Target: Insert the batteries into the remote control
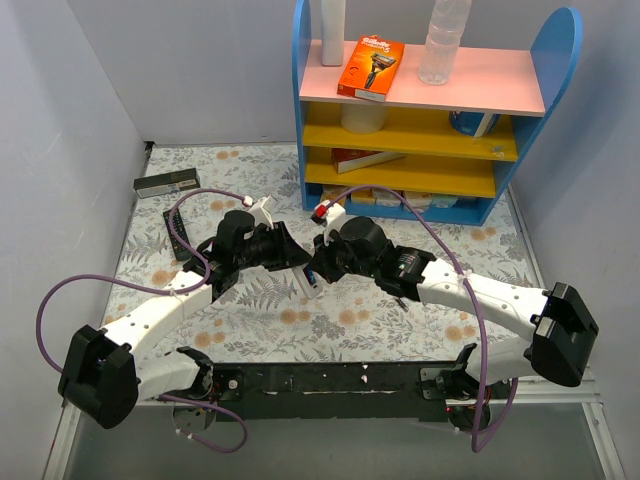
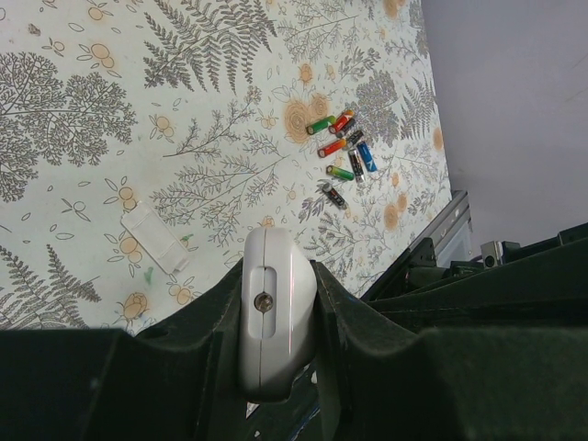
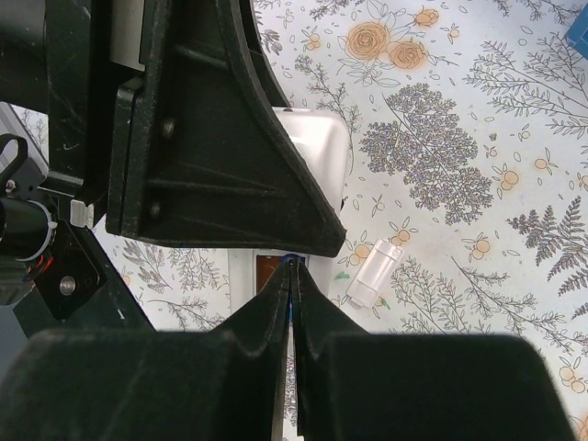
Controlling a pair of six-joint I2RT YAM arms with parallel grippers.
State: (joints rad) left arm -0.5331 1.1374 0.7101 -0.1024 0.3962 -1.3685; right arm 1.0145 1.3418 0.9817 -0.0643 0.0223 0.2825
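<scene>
The white remote control (image 2: 276, 317) is clamped end-on between my left gripper's (image 2: 278, 299) fingers, held above the table. In the right wrist view the remote (image 3: 317, 152) shows its open battery compartment (image 3: 266, 273). My right gripper (image 3: 292, 265) is shut, its tip at the compartment. The white back cover (image 2: 156, 241) lies flat on the cloth and also shows in the right wrist view (image 3: 375, 273). Several loose batteries (image 2: 344, 147) lie in a small cluster farther off. In the top view both grippers, left (image 1: 296, 264) and right (image 1: 318, 268), meet at mid-table.
A blue shelf unit (image 1: 540, 60) stands at the back right, with an orange box (image 1: 371, 67) and a bottle (image 1: 443, 40) on top. A long dark flat box (image 1: 167, 183) lies at the back left. A black remote (image 1: 179, 238) lies by the left arm.
</scene>
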